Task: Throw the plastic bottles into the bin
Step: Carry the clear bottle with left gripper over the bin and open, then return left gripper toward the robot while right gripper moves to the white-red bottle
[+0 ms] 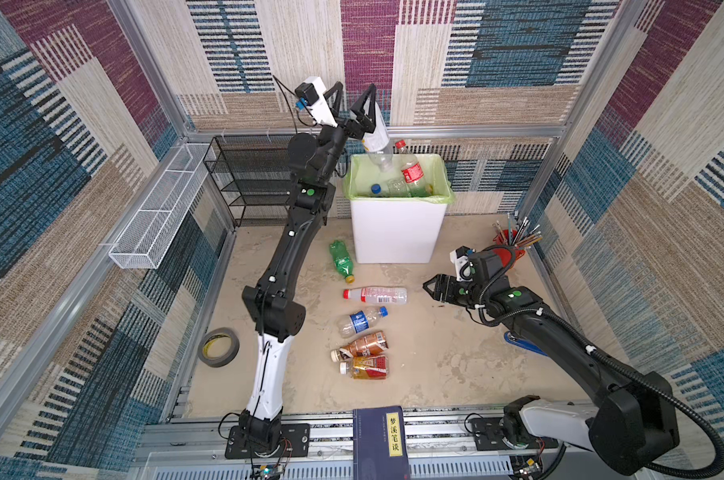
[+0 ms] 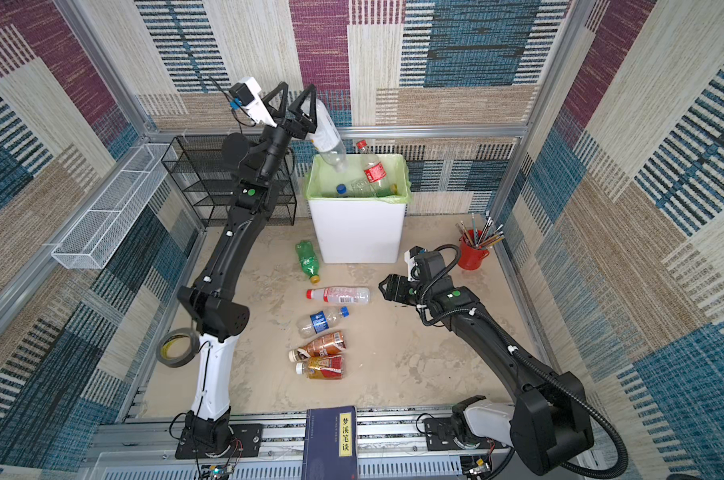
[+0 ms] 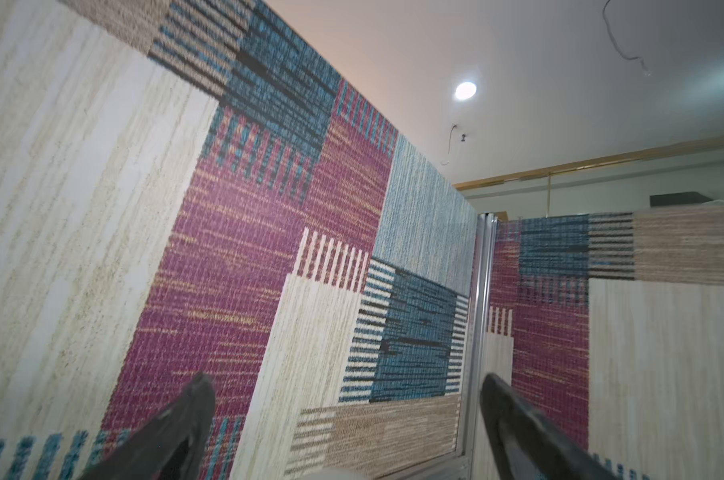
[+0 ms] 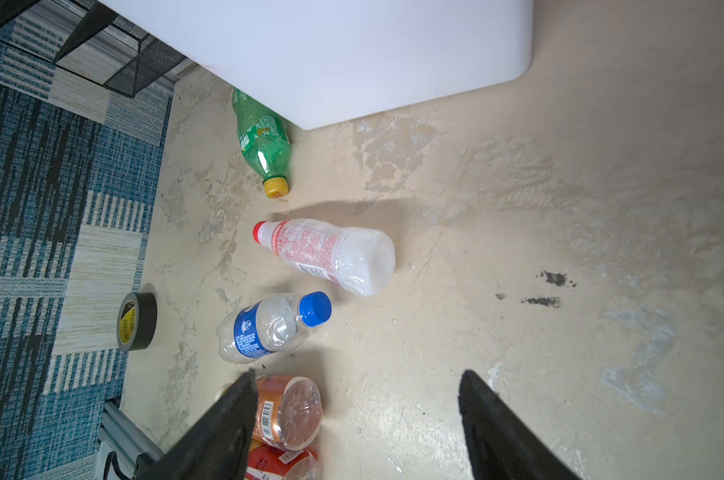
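Observation:
My left gripper is raised above the bin and stands open. A clear bottle hangs loose beside one finger, tilted down into the bin's mouth. In the left wrist view the fingers are wide apart with only wall between them. The bin holds a red-labelled bottle and others. On the floor lie a green bottle, a clear red-capped bottle, a blue-labelled bottle, a brown bottle and an amber bottle. My right gripper is open and empty, low, right of the red-capped bottle.
A black mesh rack stands left of the bin, with a white wire basket on the left wall. A tape roll lies at the floor's left edge. A red cup of pencils stands back right. A book lies at the front.

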You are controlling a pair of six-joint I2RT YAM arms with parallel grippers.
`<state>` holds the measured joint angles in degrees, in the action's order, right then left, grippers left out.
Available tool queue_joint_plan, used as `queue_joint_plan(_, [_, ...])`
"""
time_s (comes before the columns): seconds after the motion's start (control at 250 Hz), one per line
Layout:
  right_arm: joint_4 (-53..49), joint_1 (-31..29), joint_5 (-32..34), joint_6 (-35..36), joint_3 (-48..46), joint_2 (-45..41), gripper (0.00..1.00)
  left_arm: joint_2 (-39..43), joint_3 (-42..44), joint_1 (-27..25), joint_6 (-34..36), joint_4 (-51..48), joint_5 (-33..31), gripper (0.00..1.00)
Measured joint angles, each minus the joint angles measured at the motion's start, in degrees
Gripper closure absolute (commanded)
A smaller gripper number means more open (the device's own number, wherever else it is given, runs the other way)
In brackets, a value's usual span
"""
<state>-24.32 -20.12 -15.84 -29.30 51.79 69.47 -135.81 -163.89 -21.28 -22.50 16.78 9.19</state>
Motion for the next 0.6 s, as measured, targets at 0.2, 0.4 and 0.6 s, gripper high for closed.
queue_joint_plan(0.2, [0.00, 0.15, 1.05, -1.38, -0.85, -1.70, 0.22, 10.32, 17.46, 0.63, 2.14, 2.34, -1.42, 0.02])
queue_joint_plan(0.4, [0.00, 0.15, 0.94, -1.99, -1.86, -2.49, 0.23, 37.94, 48.72, 0.07, 2.62, 12.28, 0.17, 0.04])
queue_joint_plan(0.6, [0.02, 0.15, 0.48, -2.64, -4.48, -4.13, 0.23, 58.25, 83.14, 0.15, 2.73, 16.48, -2.14, 0.09])
